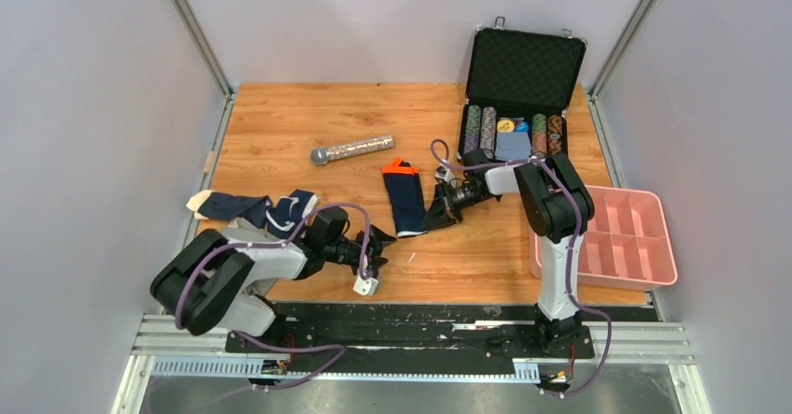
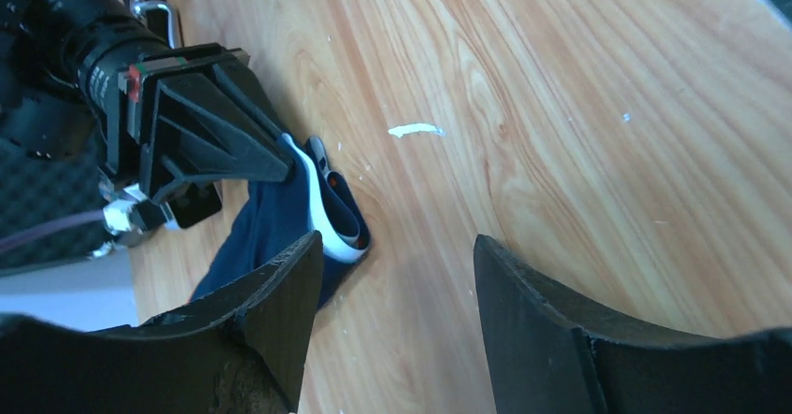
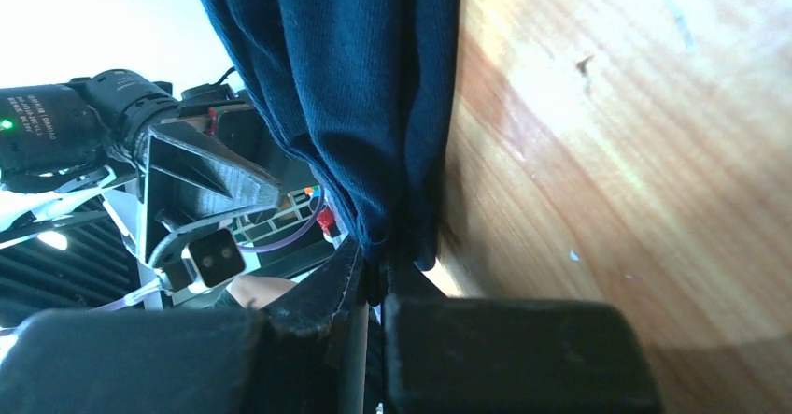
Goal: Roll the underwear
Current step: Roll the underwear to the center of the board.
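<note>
right arm: stood up from its base at the near edge, elbow high, forearm reaching left and down; wrist low over the table
right gripper: jaws together, clamped on a bunched edge of the navy briefs, on their right side toward the near end; cloth hung in folds out of the pinch
left arm: folded low at the near-left corner, forearm pointing right, wrist close to the wood
left gripper: jaws apart, only bare wood between them; pointed at the near end of the navy briefs, near the cloth but not touching it
navy briefs: mid-table, lying long-ways front to back, orange patch at the far end; near end showed a white band curled up off the wood beside the right gripper's tip
striped briefs: crumpled at the left edge, just beyond the left arm, no gripper on them
mic: lying flat, farther back than both briefs, well apart from the grippers
chip case: open at the far right, lid upright, chips in rows
pink tray: at the right edge, just beside the right arm
white fleck: on the wood, just in front of the navy briefs' near end
</note>
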Controlling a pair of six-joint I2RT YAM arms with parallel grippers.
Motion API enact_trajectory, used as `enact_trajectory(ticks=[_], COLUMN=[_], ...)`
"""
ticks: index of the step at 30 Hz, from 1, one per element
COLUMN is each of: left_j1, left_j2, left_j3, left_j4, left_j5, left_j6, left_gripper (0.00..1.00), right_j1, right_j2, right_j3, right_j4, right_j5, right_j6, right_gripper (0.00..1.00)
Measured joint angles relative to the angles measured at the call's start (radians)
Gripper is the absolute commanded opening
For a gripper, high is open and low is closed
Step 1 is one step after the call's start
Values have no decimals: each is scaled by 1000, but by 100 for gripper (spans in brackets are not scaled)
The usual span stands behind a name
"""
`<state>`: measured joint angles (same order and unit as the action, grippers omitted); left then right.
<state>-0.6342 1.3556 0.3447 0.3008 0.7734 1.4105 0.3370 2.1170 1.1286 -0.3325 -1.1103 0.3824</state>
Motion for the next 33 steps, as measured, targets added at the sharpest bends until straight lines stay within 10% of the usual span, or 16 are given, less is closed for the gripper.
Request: enact_trajectory(ticks=[12, 33], left_j1=[-19, -19], left_j2=[283, 378], left_j3=[26, 115], left_j4=[387, 305], left_j5=[-31, -66], left_j6=[221, 406], left_gripper=[63, 28], right_j1=[0, 0], right_j2=[-13, -13], right_j3=[-24, -27], right_j4=[15, 22], right_j5=[-10, -14], right_j6=[12, 21], right_gripper=[0, 0])
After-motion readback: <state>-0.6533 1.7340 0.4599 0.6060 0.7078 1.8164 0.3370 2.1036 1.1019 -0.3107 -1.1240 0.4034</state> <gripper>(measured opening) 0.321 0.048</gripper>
